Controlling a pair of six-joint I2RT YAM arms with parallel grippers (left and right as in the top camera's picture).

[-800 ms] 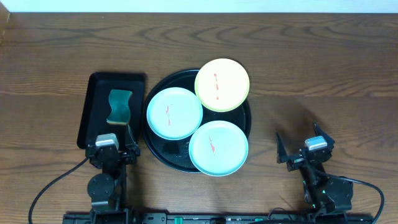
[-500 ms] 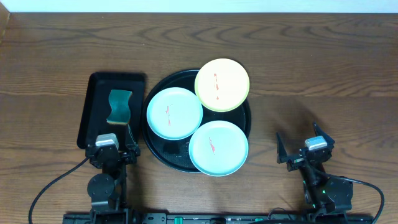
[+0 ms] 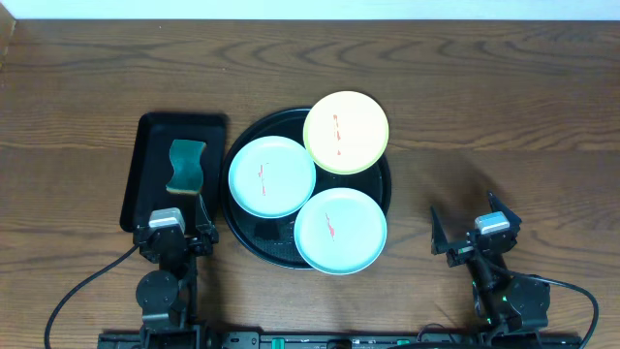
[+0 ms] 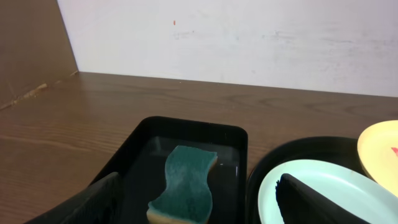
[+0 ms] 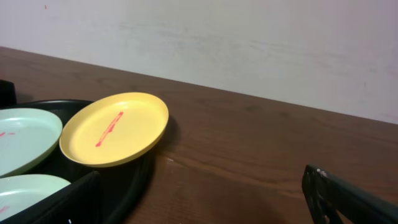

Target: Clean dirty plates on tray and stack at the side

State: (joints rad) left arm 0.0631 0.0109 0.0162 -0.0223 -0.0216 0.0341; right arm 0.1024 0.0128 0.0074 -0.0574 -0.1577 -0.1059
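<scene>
Three plates rest on the round black tray: a pale yellow plate at the back right overhanging the rim, a mint-blue plate at the left and another mint-blue plate at the front. Each carries a thin red smear. My left gripper stands open at the near end of the rectangular tray, its fingers pointing toward the green sponge without touching it. My right gripper stands open over bare wood, right of the round tray, with nothing between its fingers.
A small rectangular black tray lies left of the round tray and holds the green sponge. Bare brown tabletop stretches to the right and behind. A white wall bounds the far edge.
</scene>
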